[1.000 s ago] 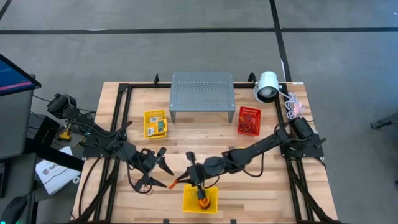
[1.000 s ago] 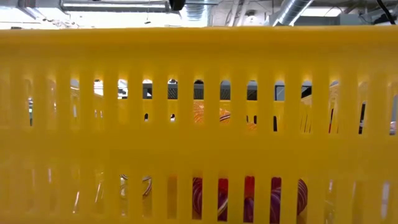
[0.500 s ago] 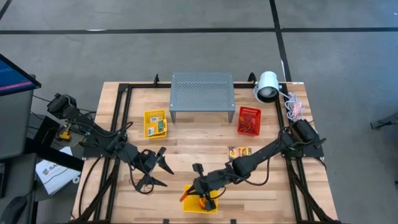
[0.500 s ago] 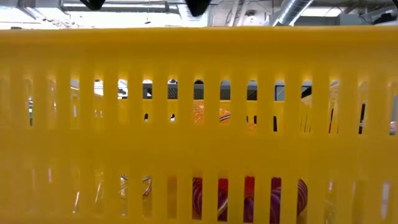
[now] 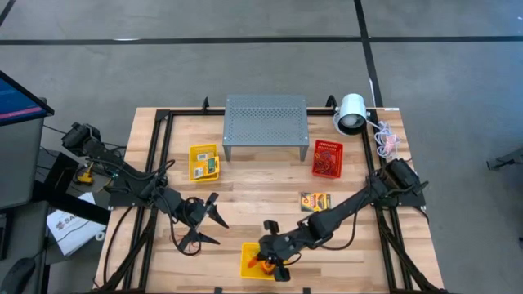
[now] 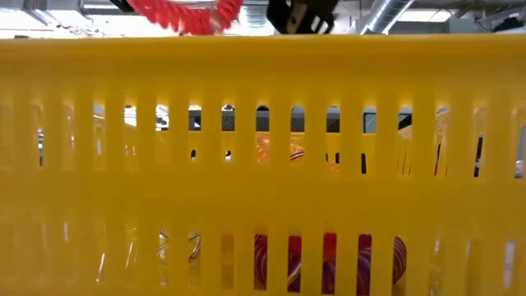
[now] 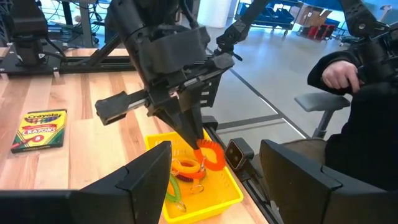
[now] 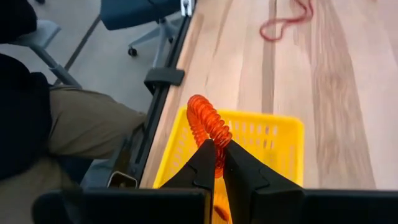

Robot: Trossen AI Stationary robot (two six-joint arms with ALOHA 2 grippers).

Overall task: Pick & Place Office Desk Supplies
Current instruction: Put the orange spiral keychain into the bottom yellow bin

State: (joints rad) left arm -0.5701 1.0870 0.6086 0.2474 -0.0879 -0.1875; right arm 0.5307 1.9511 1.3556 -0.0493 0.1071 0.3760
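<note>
where it hangs over the yellow basket (image 8: 273, 140), a ribbed, probably coiled red-orange loop (image 8: 208, 127), pinched by right gripper (image 8: 219, 163).

Two matte-black jointed arms with looping black cables end in the left gripper (image 5: 202, 222) and right gripper (image 5: 270, 268), each with tapered dark fingers.

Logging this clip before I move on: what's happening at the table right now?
The right gripper is shut on a red-orange coiled loop and holds it over the yellow basket at the table's near edge, which already holds several coloured loops. The left gripper waits open over bare wood to the basket's left. A crayon box lies on the table; a person sits beyond the table edge.
</note>
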